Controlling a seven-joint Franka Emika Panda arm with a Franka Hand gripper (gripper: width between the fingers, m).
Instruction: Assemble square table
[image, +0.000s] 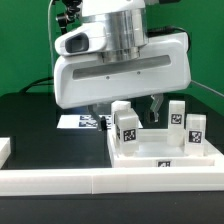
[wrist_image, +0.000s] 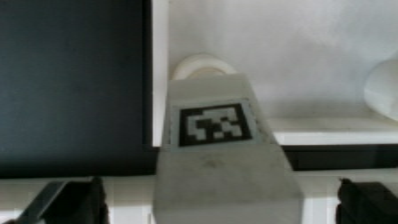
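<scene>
The white square tabletop (image: 150, 152) lies on the black table at the exterior view's right, with four white tagged legs standing on it. Two legs stand at its left, and two more (image: 177, 113) (image: 196, 129) stand at the right. My gripper (image: 126, 110) hangs right over a left leg, open. In the wrist view this leg (wrist_image: 217, 125) rises between my two dark fingertips (wrist_image: 71, 200), with a gap on each side, so nothing is gripped. The tabletop's floor (wrist_image: 302, 50) shows behind it.
A long white border wall (image: 90, 181) runs along the table's front edge. The marker board (image: 78, 122) lies flat on the black table just left of the tabletop. A green backdrop and cables stand behind the arm.
</scene>
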